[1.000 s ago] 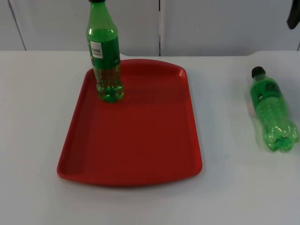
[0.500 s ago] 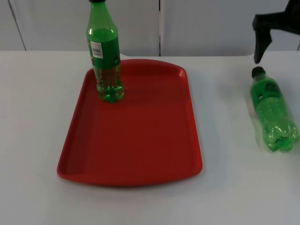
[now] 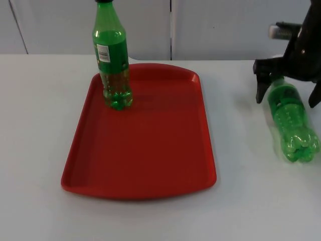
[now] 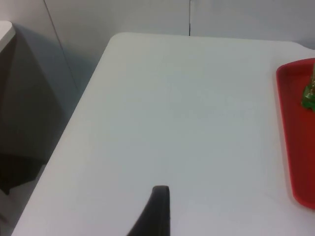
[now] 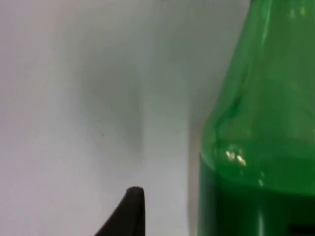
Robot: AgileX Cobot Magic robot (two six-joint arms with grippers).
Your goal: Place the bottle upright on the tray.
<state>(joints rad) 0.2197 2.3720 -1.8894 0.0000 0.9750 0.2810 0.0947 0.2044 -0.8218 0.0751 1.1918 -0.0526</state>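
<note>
bottle [image 3: 291, 120] lies on its side on the worktop [image 3: 40, 125], right of the tray [image 3: 145, 150]. its upper body is straddled by the right end effector [image 3: 287, 96], fingers apart. light, smooth and slightly squashy, it is best gripped mid-body.

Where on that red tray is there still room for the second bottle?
The red tray is bare from its middle to its near rim and along its right side. Only its far left corner is taken, by the standing bottle. The right gripper straddles the lying bottle, fingers open.

Green bottle [image 3: 292, 120] lies right of red tray [image 3: 145, 150].
</note>
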